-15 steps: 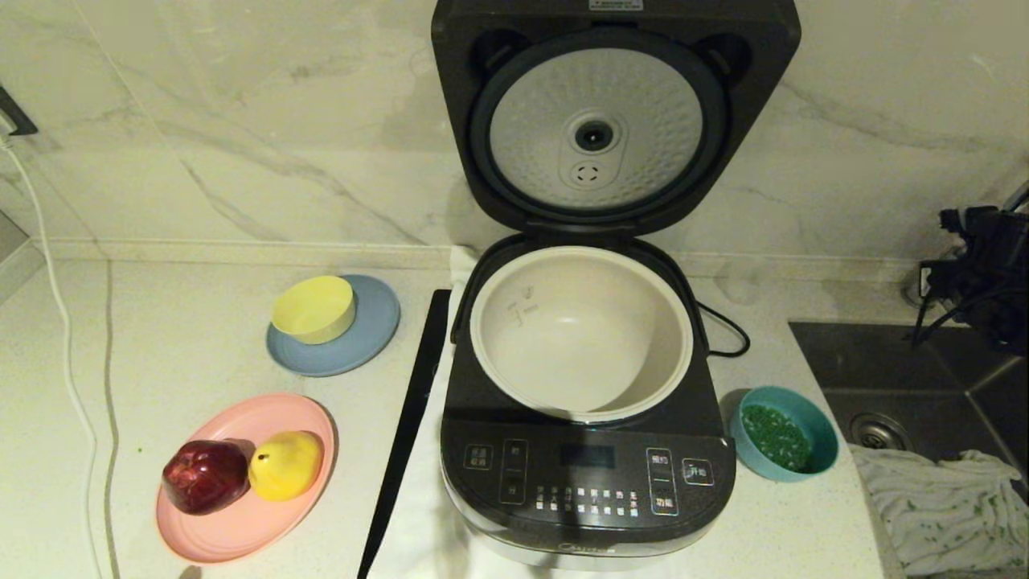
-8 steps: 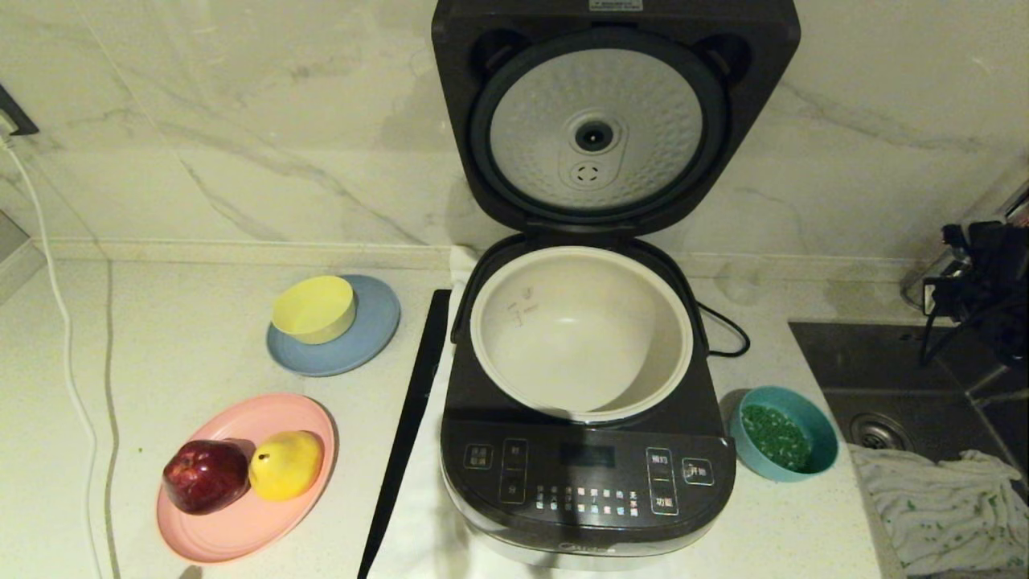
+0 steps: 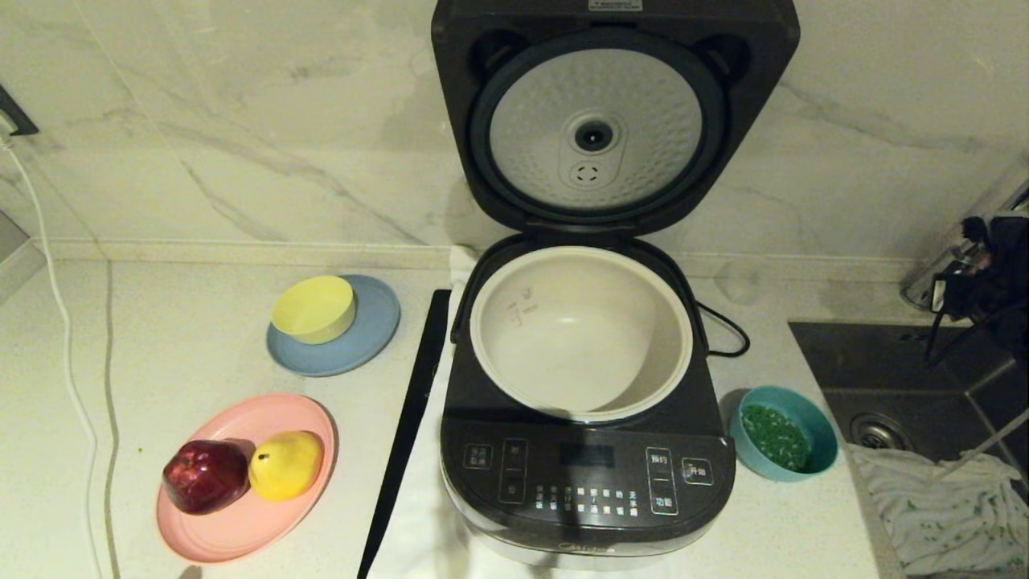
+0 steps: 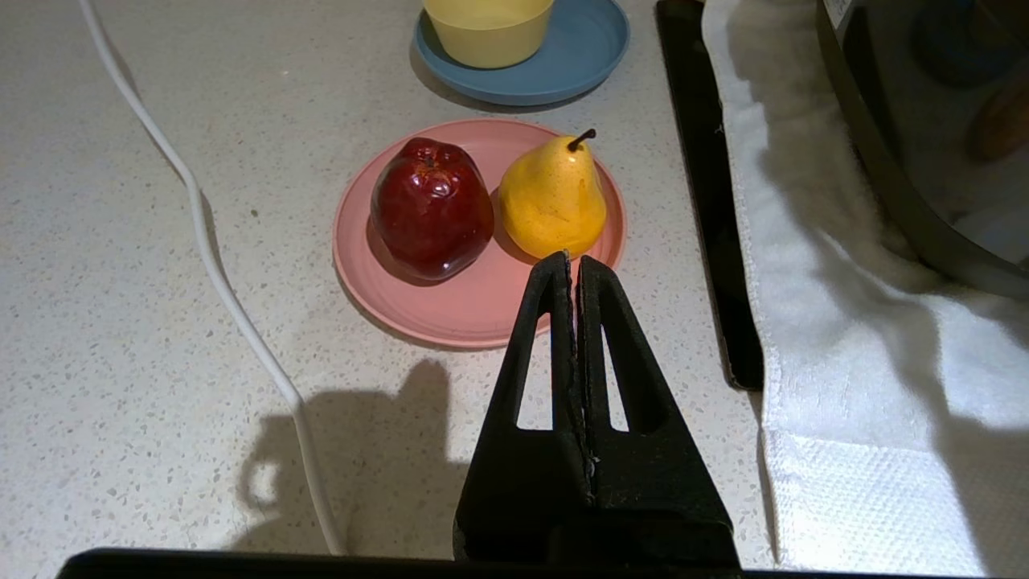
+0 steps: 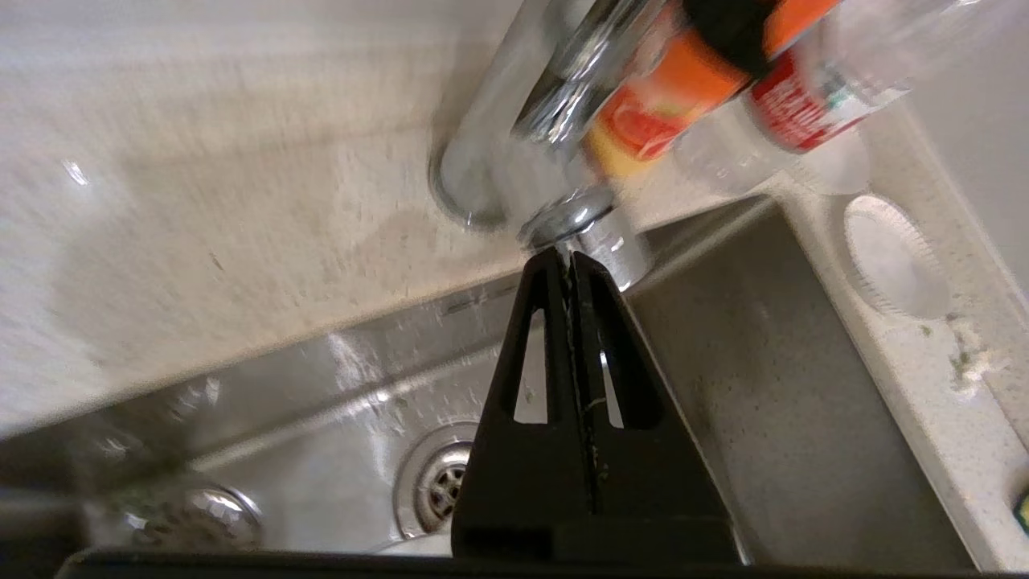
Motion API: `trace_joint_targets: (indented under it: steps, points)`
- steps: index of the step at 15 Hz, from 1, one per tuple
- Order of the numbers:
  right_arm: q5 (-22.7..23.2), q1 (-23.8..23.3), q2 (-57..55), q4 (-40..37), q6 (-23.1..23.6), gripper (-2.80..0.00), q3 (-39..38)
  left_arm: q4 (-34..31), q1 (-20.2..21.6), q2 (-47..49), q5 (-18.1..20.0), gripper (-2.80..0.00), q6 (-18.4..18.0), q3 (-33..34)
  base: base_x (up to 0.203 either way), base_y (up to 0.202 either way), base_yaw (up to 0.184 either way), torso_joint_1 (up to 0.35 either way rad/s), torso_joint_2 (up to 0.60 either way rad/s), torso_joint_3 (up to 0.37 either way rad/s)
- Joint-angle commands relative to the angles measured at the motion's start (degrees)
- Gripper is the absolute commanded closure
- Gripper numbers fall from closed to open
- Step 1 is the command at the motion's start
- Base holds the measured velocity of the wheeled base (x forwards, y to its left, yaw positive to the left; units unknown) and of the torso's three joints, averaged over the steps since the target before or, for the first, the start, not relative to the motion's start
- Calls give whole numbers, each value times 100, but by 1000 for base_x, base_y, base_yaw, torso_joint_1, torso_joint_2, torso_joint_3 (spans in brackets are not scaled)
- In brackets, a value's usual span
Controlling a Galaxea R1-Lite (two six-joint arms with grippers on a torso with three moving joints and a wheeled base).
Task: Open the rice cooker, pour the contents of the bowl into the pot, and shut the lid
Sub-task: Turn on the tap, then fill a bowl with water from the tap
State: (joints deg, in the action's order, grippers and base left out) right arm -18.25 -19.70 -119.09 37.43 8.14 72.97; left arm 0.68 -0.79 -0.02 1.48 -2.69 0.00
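The dark grey rice cooker (image 3: 587, 482) stands at the middle of the counter with its lid (image 3: 615, 121) swung upright, silver inner plate facing me. The cream pot (image 3: 498, 322) inside holds nothing. Just right of the cooker's front sits the teal bowl (image 3: 820, 441) with the green contents (image 3: 773, 436) in it. My right arm (image 3: 985, 277) hangs at the far right over the sink, well away from the bowl. Its gripper (image 5: 569, 256) is shut and empty, just below the tap. My left gripper (image 4: 573, 259), shut and empty, hovers over the counter near the pink plate.
Left of the cooker are a yellow bowl (image 3: 313, 307) on a blue plate (image 3: 374, 338) and a pink plate (image 3: 233, 531) with an apple and a pear. A black strip (image 3: 410, 418) and white cloth (image 4: 844, 322) lie beside the cooker. Sink (image 3: 900, 378), tap (image 5: 563, 104) and rag (image 3: 940, 507) are at the right.
My right arm has drawn back to the right, farther from the cooker and toward the edge of the head view. Cooker, bowl and left gripper have not moved.
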Motion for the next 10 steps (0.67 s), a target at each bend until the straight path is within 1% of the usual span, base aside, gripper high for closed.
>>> trace_joint_targets:
  steps: [1, 3, 6, 7, 8, 9, 10]
  points:
    - [43, 170, 659, -113, -33, 0, -266, 2, 0, 2, -6, 0, -3, 44, 0, 0, 0, 0, 0, 0]
    - [252, 376, 1225, -783, -203, 0, -563, 2, 0, 2, -6, 0, -3, 44, 0, 0, 0, 0, 0, 0]
    - [815, 663, 1901, -2951, -852, 0, -732, 2, 0, 2, -6, 0, -3, 44, 0, 0, 0, 0, 0, 0]
    - [1108, 730, 2122, -3605, -1133, 0, -751, 2, 0, 2, -7, 0, -3, 44, 0, 0, 0, 0, 0, 0]
    - [1485, 783, 2333, -4163, -1318, 0, -790, 2, 0, 2, -3, 0, -3, 44, 0, 0, 0, 0, 0, 0]
    - [1807, 830, 2528, -4557, -1402, 0, -851, 2, 0, 2, -7, 0, -3, 44, 0, 0, 0, 0, 0, 0]
    - [2035, 903, 2703, -4829, -1449, -280, -938, 2, 0, 2, -7, 0, -3, 44, 0, 0, 0, 0, 0, 0]
